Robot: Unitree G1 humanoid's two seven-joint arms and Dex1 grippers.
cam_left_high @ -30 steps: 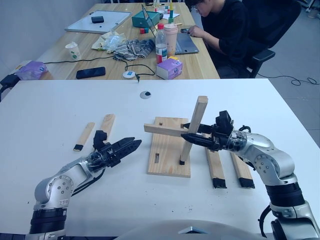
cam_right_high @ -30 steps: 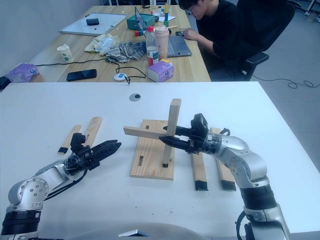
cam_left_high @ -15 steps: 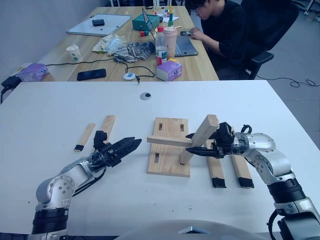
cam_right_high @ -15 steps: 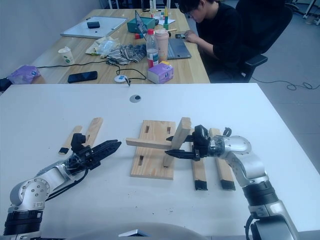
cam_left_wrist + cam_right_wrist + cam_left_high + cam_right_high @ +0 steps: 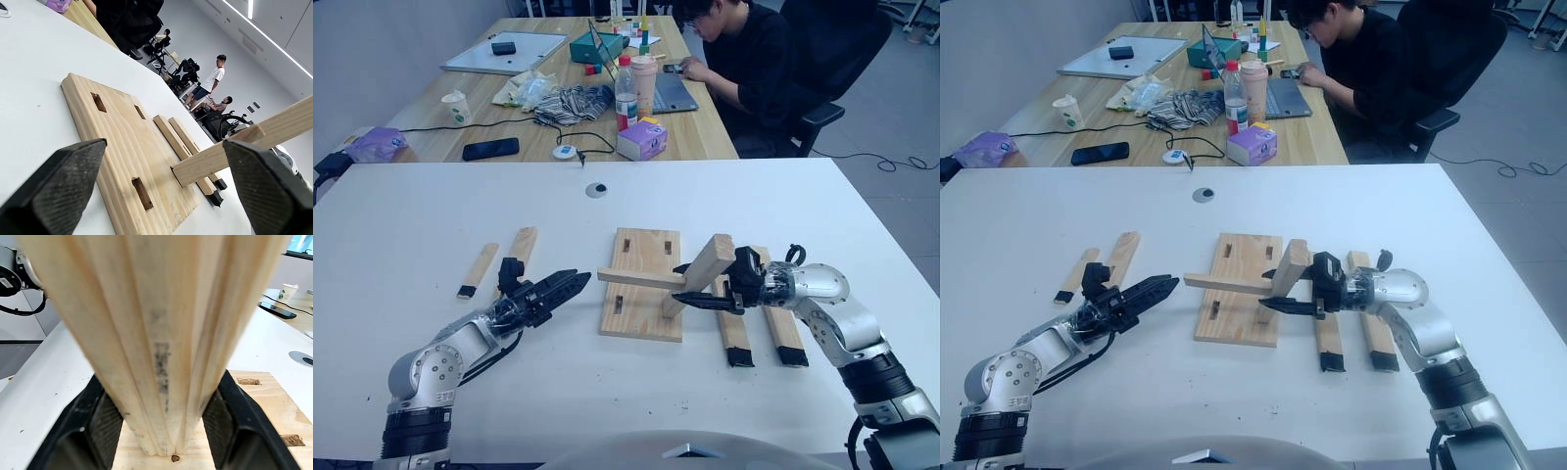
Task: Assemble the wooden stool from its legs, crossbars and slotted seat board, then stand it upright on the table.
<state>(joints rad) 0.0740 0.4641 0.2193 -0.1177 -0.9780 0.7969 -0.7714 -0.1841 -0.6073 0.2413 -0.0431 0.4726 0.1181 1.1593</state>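
Fingers [image 5: 106,423] of our right gripper [image 5: 689,283] clamp the stool leg [image 5: 703,269]. Upright a second ago, it now leans low over the slotted seat board [image 5: 641,318], its crossbar [image 5: 631,278] jutting left. We are probably re-aiming its foot at a slot. Our left gripper [image 5: 573,283] waits beside the board, fingers spread.

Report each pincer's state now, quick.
Left pincer: open, empty.
Right pincer: shut on the pale wooden stool leg joined to a thin wooden crossbar.
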